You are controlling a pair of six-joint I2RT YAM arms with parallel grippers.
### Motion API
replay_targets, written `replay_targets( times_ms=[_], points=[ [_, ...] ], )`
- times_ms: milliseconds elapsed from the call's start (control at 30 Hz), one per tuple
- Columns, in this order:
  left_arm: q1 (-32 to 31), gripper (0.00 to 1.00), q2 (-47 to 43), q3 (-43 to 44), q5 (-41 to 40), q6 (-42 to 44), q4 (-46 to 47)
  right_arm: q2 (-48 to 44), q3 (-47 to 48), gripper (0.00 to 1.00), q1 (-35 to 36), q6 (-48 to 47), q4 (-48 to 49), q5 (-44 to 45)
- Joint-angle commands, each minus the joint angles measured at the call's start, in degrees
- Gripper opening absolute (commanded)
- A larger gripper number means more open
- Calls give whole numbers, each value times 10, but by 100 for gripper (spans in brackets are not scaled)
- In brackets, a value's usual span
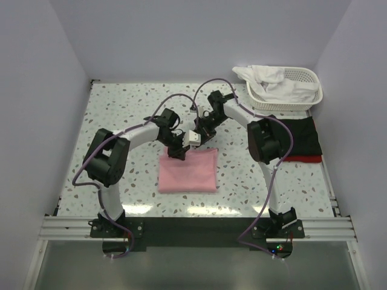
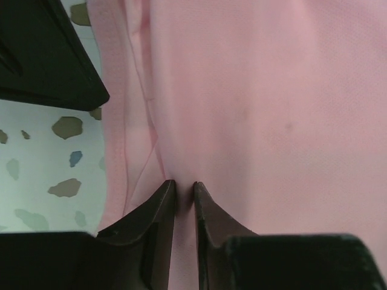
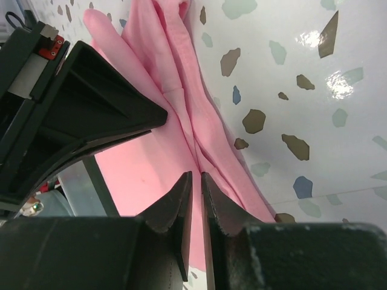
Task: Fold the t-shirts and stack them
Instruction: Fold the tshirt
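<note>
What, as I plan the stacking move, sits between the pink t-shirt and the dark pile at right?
Nothing on the table; only the right arm's elbow hangs over the gap between pink t-shirt and pile.

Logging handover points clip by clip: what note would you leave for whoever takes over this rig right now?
Tools: the left tool is shut on the pink shirt at its far edge. The right tool is shut on that edge too, just beside it.
Things: the pink shirt lies partly folded at the centre of the table.
Done: a black shirt lies stacked on a red shirt at the right.
Left to do: finish the pink fold and add it to the stack. A white shirt lies unfolded in the basket.
</note>
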Motion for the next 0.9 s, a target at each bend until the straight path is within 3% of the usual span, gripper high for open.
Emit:
replay_targets(
  times_ms=[0,200,433,867],
  points=[
    [-8,23,-17,-21,15,16,-1,-9,-11,15,4,1,11,-22],
    [-19,18,-23,-36,16,10,-3,-18,-37,15,9,-19,5,-21],
    [-45,0,-83,-78,-2,17,22,-22,-16,15,24,-53,-24,-31],
    [-68,0,-154,-119,-64,3,80,-29,-24,15,64,-127,-83,-52]
  ],
)
